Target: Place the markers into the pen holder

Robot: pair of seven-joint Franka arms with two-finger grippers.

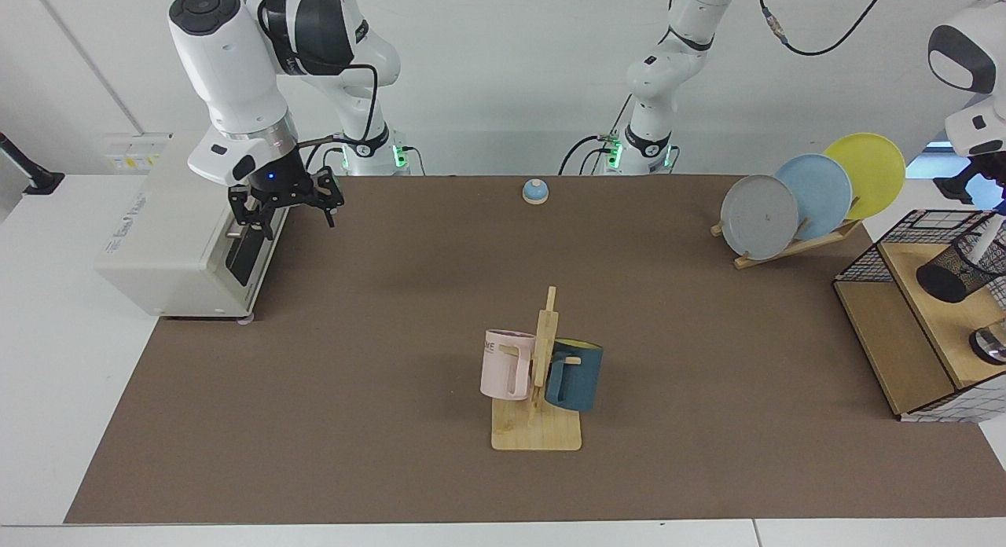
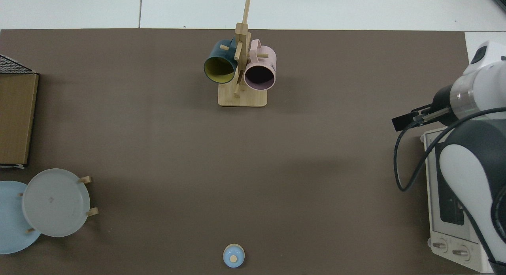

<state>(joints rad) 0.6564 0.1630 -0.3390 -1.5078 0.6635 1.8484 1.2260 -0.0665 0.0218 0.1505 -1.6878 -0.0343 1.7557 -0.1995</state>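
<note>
The pen holder (image 1: pixel 952 270), a small black mesh cup, stands upright on the wooden shelf of a wire basket (image 1: pixel 864 264) at the far right of the facing view. A slim white marker (image 1: pixel 985 238) slants down into its mouth from the frame's edge. My left gripper (image 1: pixel 984 178) hangs just above it, half cut off by the edge. My right gripper (image 1: pixel 287 207) waits open and empty in front of a white appliance at the left; in the top view it (image 2: pixel 404 121) is at the right. Holder and marker are out of the top view.
A wooden mug rack (image 1: pixel 537 429) with a pink mug (image 1: pixel 505 365) and a dark blue mug (image 1: pixel 576 374) stands mid-table. A plate rack (image 1: pixel 809 197) holds three plates at the back right. A blue bell (image 1: pixel 535 191) sits at the back. A white appliance (image 1: pixel 177 240) stands at the left.
</note>
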